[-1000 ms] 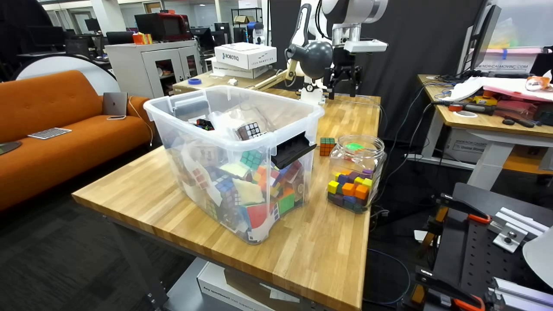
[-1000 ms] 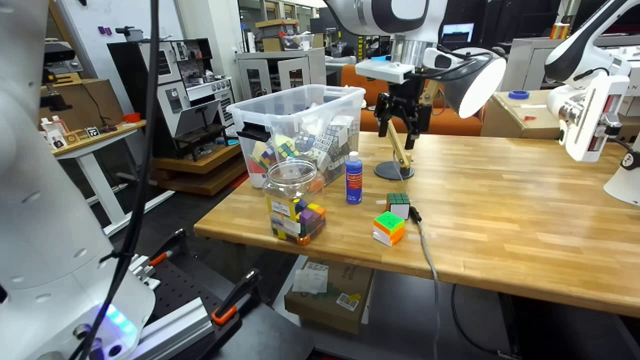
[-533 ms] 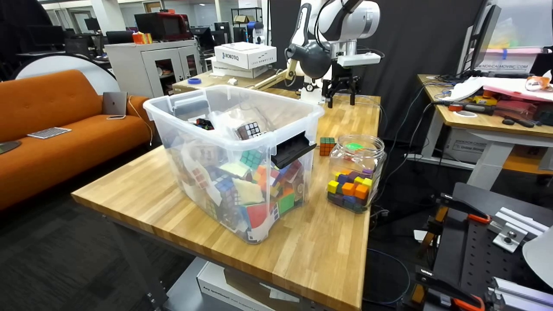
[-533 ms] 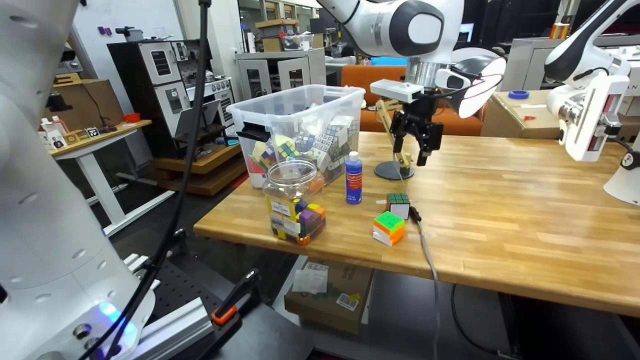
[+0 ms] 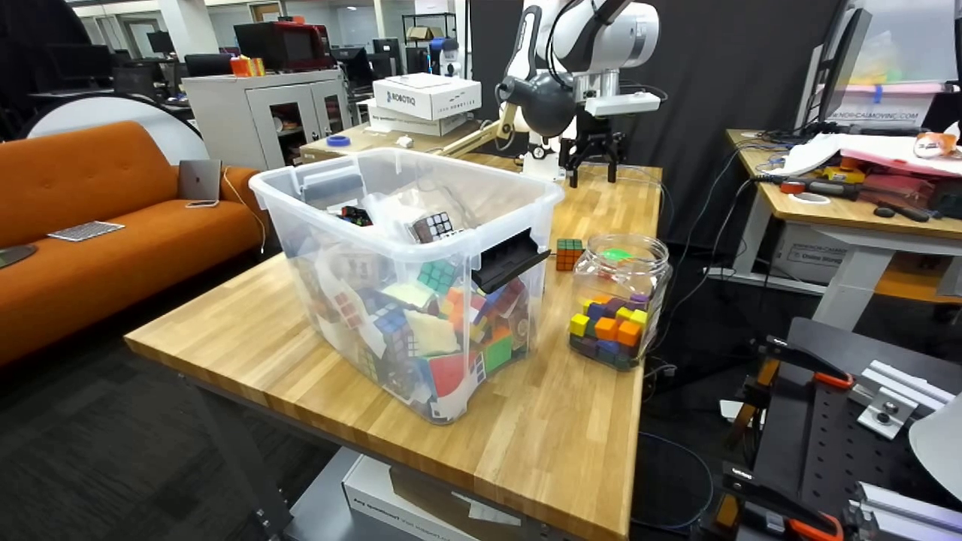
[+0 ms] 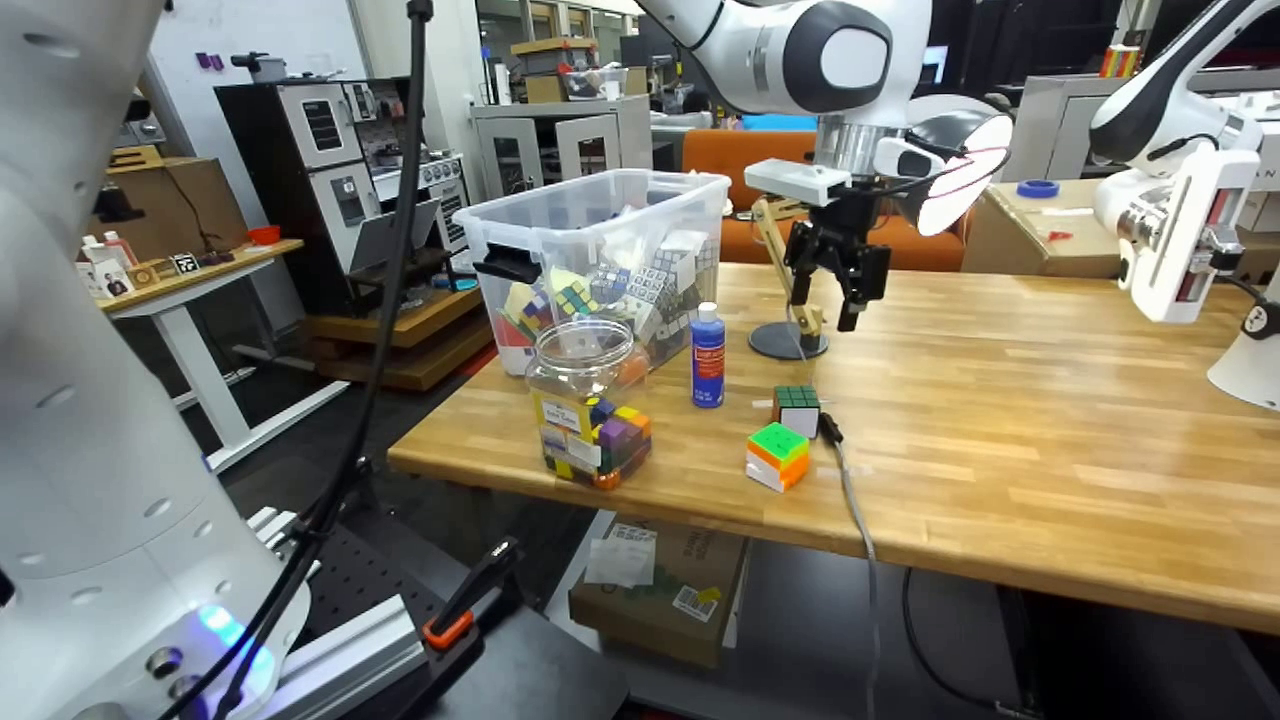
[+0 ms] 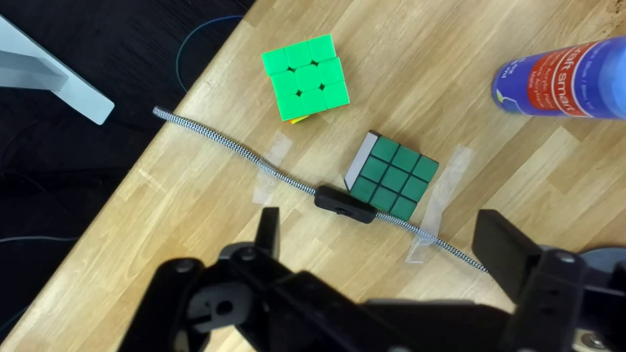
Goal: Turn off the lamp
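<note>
The lamp (image 5: 550,105) stands on the surface (image 6: 1020,400) near the clear bin (image 6: 572,240); its face (image 6: 955,207) is pale, though whether lit cannot be confirmed. The hand (image 7: 384,237) hangs above the surface, spread wide. A black cord switch (image 7: 345,204) lies just beside the dark green cube (image 7: 395,177).

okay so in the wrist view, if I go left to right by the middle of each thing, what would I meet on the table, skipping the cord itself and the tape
Bright green cube → black cord switch → darker green cube → blue bottle.
</note>
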You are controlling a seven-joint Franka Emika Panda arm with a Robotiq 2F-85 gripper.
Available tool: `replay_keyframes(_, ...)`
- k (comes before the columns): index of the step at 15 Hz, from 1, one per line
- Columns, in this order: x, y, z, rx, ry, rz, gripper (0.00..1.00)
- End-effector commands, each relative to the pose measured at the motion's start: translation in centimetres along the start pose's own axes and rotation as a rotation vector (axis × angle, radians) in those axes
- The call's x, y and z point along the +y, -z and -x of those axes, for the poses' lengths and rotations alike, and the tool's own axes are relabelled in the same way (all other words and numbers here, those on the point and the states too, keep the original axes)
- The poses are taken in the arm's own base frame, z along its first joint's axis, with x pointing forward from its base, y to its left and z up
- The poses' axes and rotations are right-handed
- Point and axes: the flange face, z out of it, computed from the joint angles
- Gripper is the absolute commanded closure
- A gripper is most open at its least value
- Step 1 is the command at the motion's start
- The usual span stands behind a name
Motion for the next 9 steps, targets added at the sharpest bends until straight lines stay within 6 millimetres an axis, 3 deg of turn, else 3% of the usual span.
replay_keyframes(1, 0.1, -0.2, -0.4, -0.029, -0.018, -0.029, 0.00)
replay_keyframes(4, 0.4, -1.0, -0.8, -0.072, -0.062, -0.068, 0.00)
replay_keyframes(9, 1.5, -3.1, -3.3, -0.048, -0.143, -0.057, 0.00)
